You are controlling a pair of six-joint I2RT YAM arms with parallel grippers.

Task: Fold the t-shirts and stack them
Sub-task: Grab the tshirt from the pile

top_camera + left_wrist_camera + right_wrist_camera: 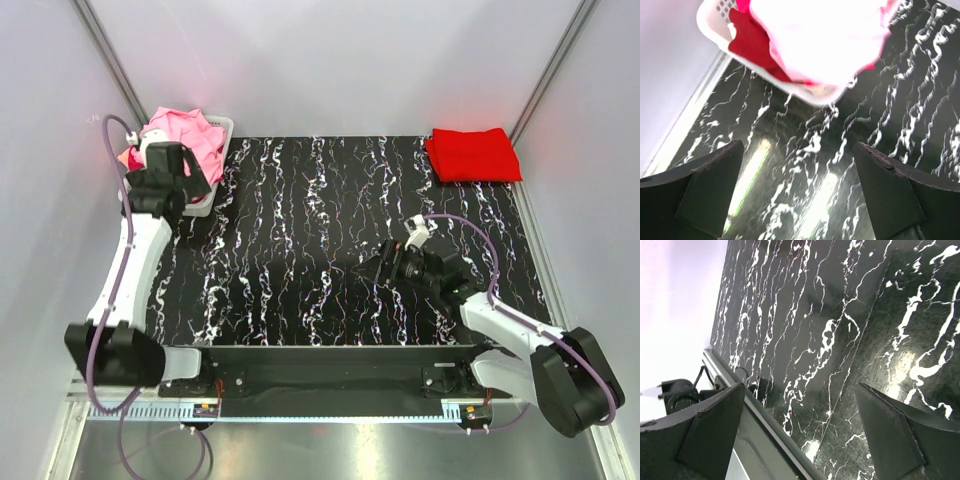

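Robotics lab test cell, viewed from above the bench.
- Plain white panel walls (330, 60) on three sides, joined by bare aluminium corner struts (548, 65).
- Black marble-patterned work mat (300, 230) covering the tabletop.
- Two white-and-black robot arms, left arm (130, 260) and right arm (500, 320), bolted to a black base rail (330, 365) at the near edge.
- Purple cables (107, 140) looping loose off each arm.
- Brushed metal bench surface (350, 450) in front.

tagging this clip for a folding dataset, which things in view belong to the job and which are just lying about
Part of the job:
- folded red t-shirt, far right corner
- light pink t-shirt, heaped in the basket
- red shirt, under the pink one

Just there:
- white mesh basket, only holds the shirts
- black marbled table
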